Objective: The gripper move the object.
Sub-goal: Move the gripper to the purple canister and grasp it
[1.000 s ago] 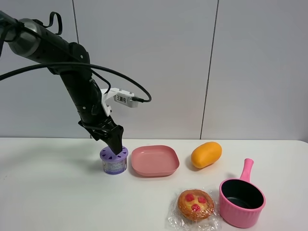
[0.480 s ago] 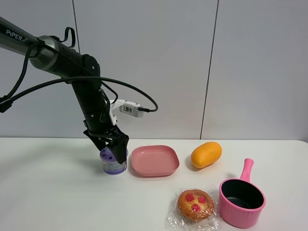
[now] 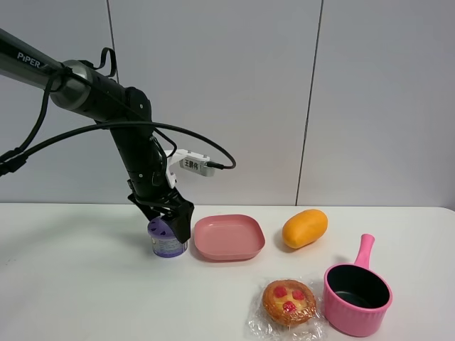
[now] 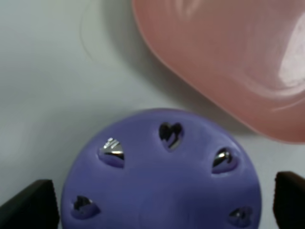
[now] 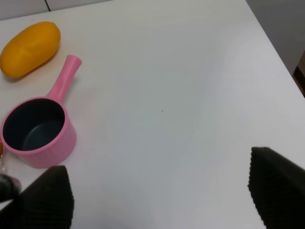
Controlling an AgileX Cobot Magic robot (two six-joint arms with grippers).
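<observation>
The purple canister (image 3: pixel 168 244) stands upright on the white table, left of the pink plate. Its lavender lid with dark slots fills the lower middle of the left wrist view (image 4: pixel 162 186). My left gripper (image 3: pixel 170 227) is lowered over it, with one black finger on each side of the lid (image 4: pixel 162 202). The jaws are open and a thin gap shows at each side. My right gripper (image 5: pixel 162 195) is open and empty above bare table; it does not show in the high view.
A pink square plate (image 3: pixel 229 236) lies just right of the canister, very close to it (image 4: pixel 228 62). An orange oval fruit (image 3: pixel 304 228), a wrapped pastry (image 3: pixel 288 302) and a pink pot with handle (image 3: pixel 357 288) lie further right. A grey wall stands behind.
My left arm has swung in and lowered, so the gripper went from above the canister's lid to straddling the canister. The canister has not moved.
</observation>
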